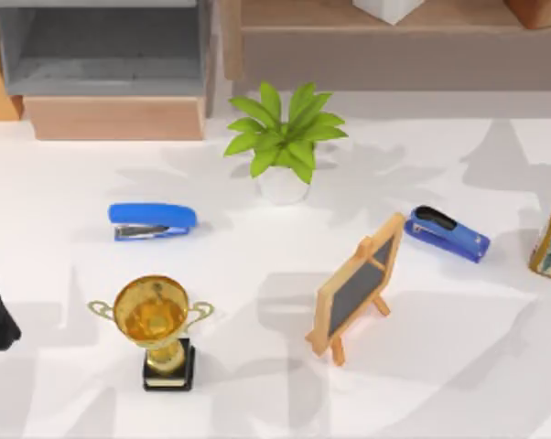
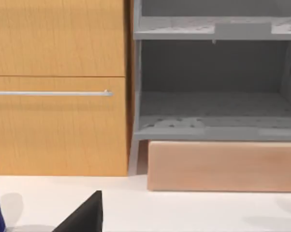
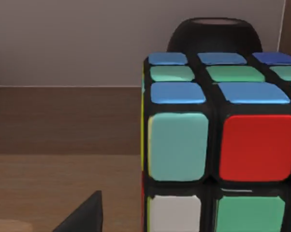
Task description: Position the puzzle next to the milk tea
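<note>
Right gripper, grip state impossible to tell, sits right up against the puzzle cube (image 3: 218,145) on a wooden shelf (image 3: 53,188), dark round object (image 3: 213,34) just behind; a skewed close could shove the cube away.

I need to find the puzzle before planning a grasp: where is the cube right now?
The puzzle cube fills the right wrist view close up, resting on a brown wooden surface with a dark rounded object right behind it.
</note>
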### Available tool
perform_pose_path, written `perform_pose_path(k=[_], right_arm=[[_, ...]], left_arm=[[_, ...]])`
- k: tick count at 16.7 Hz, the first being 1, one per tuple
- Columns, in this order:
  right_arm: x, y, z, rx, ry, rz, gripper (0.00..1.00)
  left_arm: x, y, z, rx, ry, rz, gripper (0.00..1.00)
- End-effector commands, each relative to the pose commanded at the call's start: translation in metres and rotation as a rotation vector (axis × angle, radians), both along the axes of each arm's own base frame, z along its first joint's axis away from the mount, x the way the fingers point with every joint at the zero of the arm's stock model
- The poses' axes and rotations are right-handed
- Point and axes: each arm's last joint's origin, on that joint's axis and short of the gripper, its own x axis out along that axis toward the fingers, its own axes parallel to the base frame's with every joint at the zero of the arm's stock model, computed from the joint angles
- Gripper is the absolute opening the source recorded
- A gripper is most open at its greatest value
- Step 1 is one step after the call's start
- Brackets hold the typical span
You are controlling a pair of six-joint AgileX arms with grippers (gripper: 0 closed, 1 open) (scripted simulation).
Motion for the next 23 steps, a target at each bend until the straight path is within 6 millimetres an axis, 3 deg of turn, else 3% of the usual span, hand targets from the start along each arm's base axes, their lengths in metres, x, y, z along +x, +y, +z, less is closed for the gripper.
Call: perform_pose_path(k=[4, 8, 21, 23], right_arm=[[0.023, -0.001, -0.002, 0.0, 0.0, 0.0, 1.0], [0.024, -0.001, -0.002, 0.0, 0.0, 0.0, 1.0], [0.024, -0.001, -0.002, 0.0, 0.0, 0.0, 0.02], [0.024, -0.001, -0.002, 0.0, 0.0, 0.0, 0.0]], left_arm=[[0.0, 0.0, 0.0, 0.0, 0.0, 0.0, 1.0], [0.0, 0.0, 0.0, 0.0, 0.0, 0.0, 1.0], [0.0, 0.0, 0.0, 0.0, 0.0, 0.0, 1.0], [0.0, 0.0, 0.0, 0.0, 0.0, 0.0, 1.0]])
